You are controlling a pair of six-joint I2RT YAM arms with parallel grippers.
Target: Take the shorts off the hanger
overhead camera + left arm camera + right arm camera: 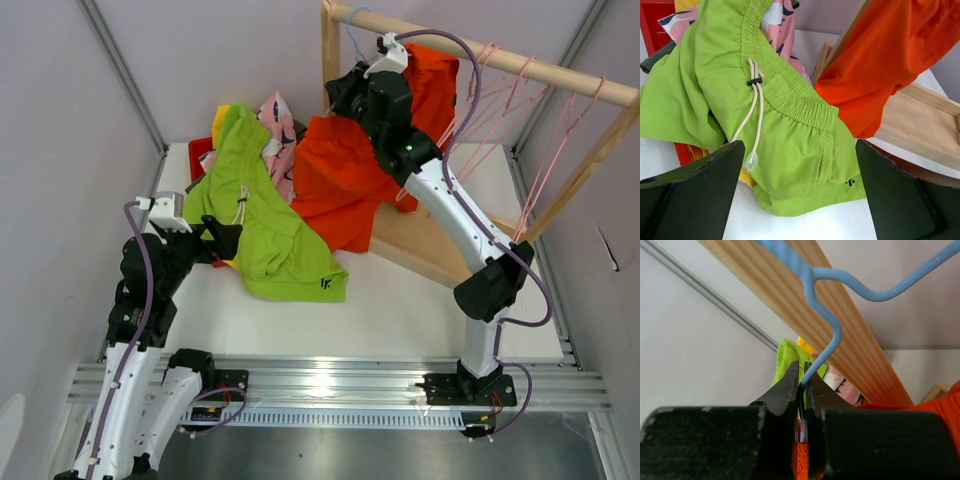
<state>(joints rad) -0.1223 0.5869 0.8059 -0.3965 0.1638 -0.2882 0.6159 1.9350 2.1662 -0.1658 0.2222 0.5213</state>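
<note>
Risk, near end: well below the rail (855,345), the left hand (800,142) is spread wide and empty, facing the lime shorts (260,220) heaped on the bench (420,310). Closing there could snag the drawstring (756,100).

Risk, far end: a sideways pull may jam the hook or slip the thin wire. Just under the rail, the right hand (801,375) is clenched on one arm of the hanger (832,340). The orange shorts (340,190) appear to hang from it.
</note>
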